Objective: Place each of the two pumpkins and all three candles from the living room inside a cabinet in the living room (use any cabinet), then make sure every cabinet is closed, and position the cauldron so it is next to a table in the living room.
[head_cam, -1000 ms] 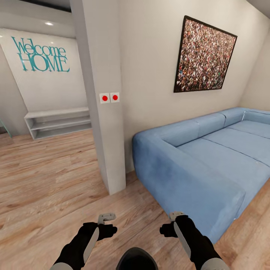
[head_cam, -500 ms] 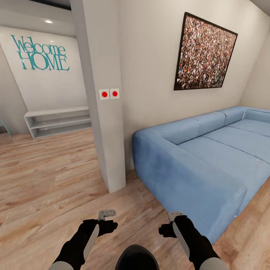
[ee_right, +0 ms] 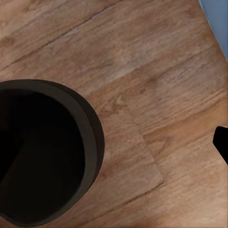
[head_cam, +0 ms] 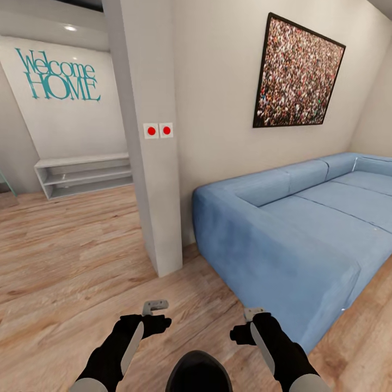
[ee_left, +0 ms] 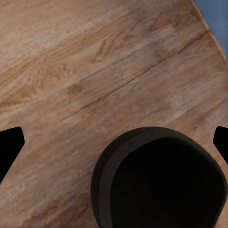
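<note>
While both arms hang over the wooden floor (head_cam: 71, 256) beside the blue sofa (head_cam: 294, 228), my black base (head_cam: 198, 373) is cut off below; the left gripper (head_cam: 155, 306) and right gripper (head_cam: 253, 314) fingers' spread cannot be told

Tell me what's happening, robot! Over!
Left hand and right hand both low, gripping nothing visible. My dark base between them. Blue sofa to the right, pillar ahead.
</note>
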Available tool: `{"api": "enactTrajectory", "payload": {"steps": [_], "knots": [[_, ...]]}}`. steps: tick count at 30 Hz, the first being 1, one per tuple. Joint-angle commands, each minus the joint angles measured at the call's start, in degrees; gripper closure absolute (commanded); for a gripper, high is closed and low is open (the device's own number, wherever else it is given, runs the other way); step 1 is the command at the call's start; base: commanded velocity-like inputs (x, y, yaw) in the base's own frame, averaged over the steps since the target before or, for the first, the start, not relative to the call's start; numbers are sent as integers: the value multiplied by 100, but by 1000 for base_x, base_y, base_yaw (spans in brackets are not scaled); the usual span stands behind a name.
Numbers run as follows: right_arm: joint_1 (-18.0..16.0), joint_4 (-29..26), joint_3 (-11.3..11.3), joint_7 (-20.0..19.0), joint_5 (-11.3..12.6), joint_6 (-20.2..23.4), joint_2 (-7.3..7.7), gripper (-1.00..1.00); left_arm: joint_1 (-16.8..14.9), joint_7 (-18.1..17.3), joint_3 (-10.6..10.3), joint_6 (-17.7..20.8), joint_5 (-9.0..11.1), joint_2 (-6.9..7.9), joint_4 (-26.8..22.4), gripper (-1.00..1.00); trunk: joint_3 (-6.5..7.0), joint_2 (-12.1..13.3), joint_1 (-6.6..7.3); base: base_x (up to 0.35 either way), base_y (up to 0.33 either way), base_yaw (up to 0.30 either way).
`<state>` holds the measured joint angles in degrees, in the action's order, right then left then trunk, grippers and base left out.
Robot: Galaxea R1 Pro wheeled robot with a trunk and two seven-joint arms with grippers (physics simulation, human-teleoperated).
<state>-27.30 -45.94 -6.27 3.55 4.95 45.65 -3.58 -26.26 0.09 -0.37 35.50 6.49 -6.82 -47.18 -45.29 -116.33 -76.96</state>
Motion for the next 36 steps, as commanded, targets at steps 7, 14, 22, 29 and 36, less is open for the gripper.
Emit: {"api": "enactTrajectory", "payload": {"steps": [7, 14, 22, 29, 36], "knots": [[-3, -3, -12, 33, 50, 16, -27, -100, -2, -10, -6, 471, 32, -3, -18, -100, -6, -4, 0, 0, 0, 0], [-3, -3, -8, 35, 50, 18, -29, -100, -15, 38, -14, 570, 45, -4, 24, -100, -78, -165, -88, 0, 0, 0], [-3, -3, -14, 34, 50, 15, -32, -100, -59, 43, -18, 557, 33, -4, 202, -100, -222, -485, -263, 0, 0, 0], [-3, 5, -15, 32, 50, 11, -93, -100, -133, 44, -19, 519, 12, -4, 406, -100, -347, -766, -417, 0, 0, 0], [-47, 282, -22, 38, 47, -203, -107, -100, -148, 44, -24, 506, -4, 0, 490, -100, -473, -1047, -571, 0, 0, 0]]}}
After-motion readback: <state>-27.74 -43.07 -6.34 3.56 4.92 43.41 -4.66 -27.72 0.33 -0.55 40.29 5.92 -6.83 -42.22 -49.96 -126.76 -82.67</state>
